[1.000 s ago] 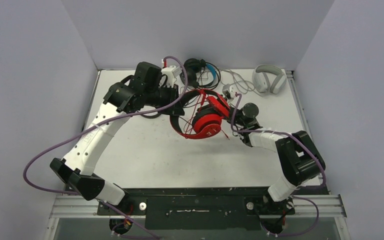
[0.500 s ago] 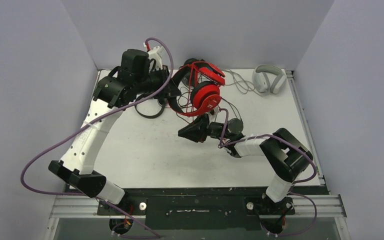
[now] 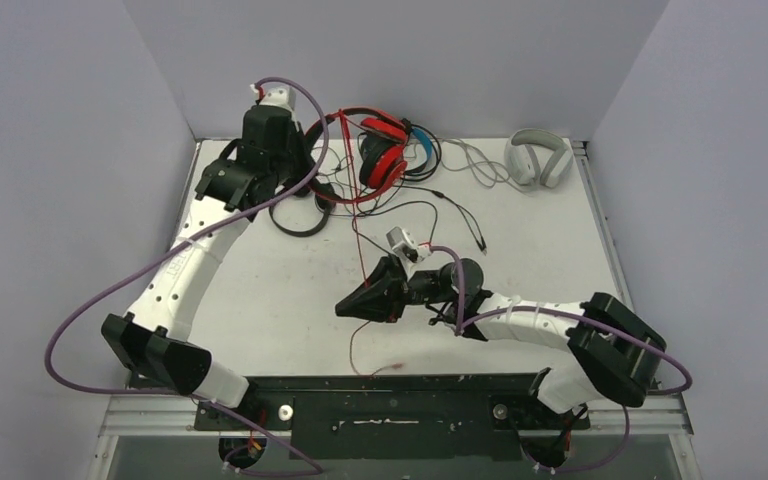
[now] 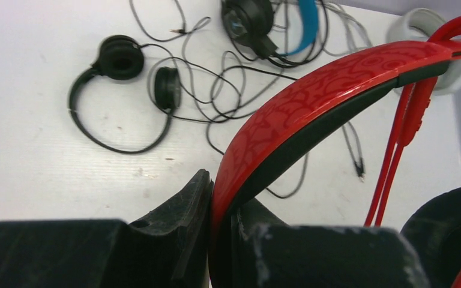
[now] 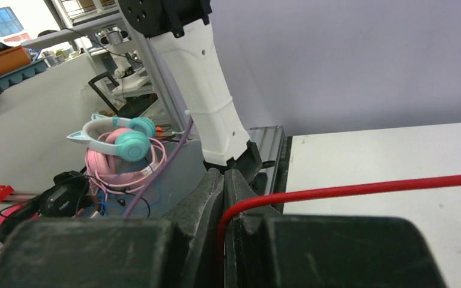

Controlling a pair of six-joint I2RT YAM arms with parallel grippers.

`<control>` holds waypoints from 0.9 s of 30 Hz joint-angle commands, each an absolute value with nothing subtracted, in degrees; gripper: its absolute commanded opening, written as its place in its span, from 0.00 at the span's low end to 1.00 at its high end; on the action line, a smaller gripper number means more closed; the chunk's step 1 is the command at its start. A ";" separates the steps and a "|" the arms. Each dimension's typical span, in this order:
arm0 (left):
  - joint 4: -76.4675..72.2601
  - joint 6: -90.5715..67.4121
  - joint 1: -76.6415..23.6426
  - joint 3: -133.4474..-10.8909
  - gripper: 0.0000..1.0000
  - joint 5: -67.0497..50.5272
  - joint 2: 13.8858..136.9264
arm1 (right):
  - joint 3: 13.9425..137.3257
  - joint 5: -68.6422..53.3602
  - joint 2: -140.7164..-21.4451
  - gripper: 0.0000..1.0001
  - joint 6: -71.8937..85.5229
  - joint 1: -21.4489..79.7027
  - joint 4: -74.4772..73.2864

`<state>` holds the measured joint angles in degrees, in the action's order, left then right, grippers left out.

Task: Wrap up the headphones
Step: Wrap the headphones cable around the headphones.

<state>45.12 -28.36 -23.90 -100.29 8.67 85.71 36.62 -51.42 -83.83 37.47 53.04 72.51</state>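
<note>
My left gripper [image 3: 316,145] is shut on the headband of the red-and-black headphones [image 3: 382,152], held up over the back of the table; the band [image 4: 312,96] runs from between my fingers up to the right. Their red cable [image 3: 357,250] trails down to my right gripper [image 3: 345,308], which is shut on it near the table's middle front. In the right wrist view the red cable [image 5: 366,187] bends into the closed jaws of the right gripper [image 5: 223,180]. The left gripper [image 4: 219,204] pinches the band edge-on.
A small all-black headset [image 3: 305,215] [image 4: 120,60] lies under the left arm. A black-and-blue headset [image 3: 422,150] [image 4: 300,18] lies at the back and a white-grey one [image 3: 538,158] at the back right. Thin black cables [image 3: 460,215] cross the middle.
The left arm has carried the red headphones back toward the rear wall. The right gripper has moved to the near left and shut on the red cable, drawing it out.
</note>
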 commanded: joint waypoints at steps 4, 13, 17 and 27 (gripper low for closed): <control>24.73 -12.69 -24.48 -86.75 0.00 25.63 76.42 | 47.17 -50.71 -77.13 0.00 31.80 52.52 45.62; 11.04 17.25 -34.29 -68.18 0.00 44.67 69.46 | 71.51 -52.64 -81.69 0.00 5.62 44.12 -16.34; 16.35 22.83 -36.06 -66.28 0.00 45.42 70.90 | 82.22 -41.15 -85.09 0.00 -3.35 42.65 -33.74; 32.88 18.23 -36.73 -69.05 0.00 28.72 72.54 | 83.53 -22.78 -85.33 0.00 -7.08 39.08 -32.63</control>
<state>25.67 19.03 -36.71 -65.63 37.47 72.40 82.30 -32.84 -86.17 -3.60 40.84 -34.04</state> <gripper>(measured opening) 0.108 0.028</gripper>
